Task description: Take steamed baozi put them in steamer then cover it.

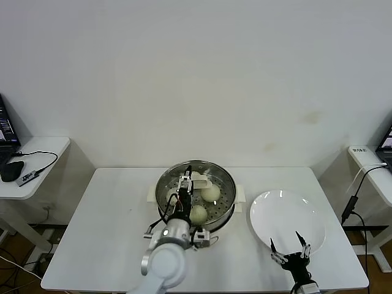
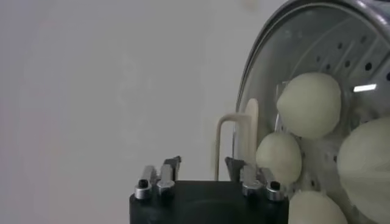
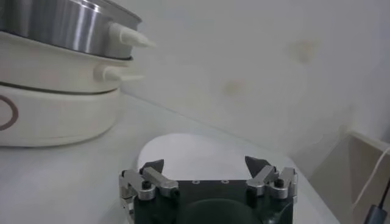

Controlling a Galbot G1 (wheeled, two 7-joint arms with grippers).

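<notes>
The steamer [image 1: 228, 197] stands mid-table, a steel pot on a white base. Its clear glass lid [image 1: 211, 167] with a cream handle [image 1: 201, 180] lies over it. Buns [image 1: 211, 193] show through the glass; in the left wrist view I see a few buns [image 2: 309, 105] inside the steamer [image 2: 372, 12]. My left gripper [image 1: 183, 184] hovers over the lid, open, with the handle [image 2: 234, 137] just ahead of its jaws [image 2: 203, 163] and not clamped. My right gripper [image 1: 286, 244] is open and empty over the near edge of the white plate [image 1: 286, 214].
The plate [image 3: 195, 152] is bare, right of the steamer [image 3: 55, 67]. A side table with a mouse [image 1: 11, 170] and a cable stands at the left; another side table [image 1: 367, 160] with a cable is at the right.
</notes>
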